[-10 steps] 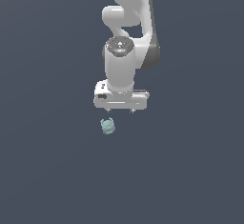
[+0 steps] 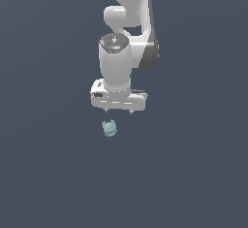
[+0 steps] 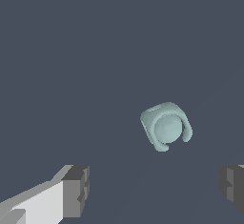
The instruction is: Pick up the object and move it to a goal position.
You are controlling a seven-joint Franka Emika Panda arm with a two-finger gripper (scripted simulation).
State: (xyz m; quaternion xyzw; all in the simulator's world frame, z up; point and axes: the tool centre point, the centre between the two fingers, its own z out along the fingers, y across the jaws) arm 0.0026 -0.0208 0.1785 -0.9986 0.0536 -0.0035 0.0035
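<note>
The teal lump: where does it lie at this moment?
In the exterior view the teal lump lies on the dark floor just below the open gripper, slightly toward that view's left, untouched.

exterior view faces the arm from afar; wrist view looks down close

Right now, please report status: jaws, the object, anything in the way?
Gripper open, jaws wide apart, empty. Teal-green object on the surface, not between the jaws, not touched. Nothing else visible near it.
</note>
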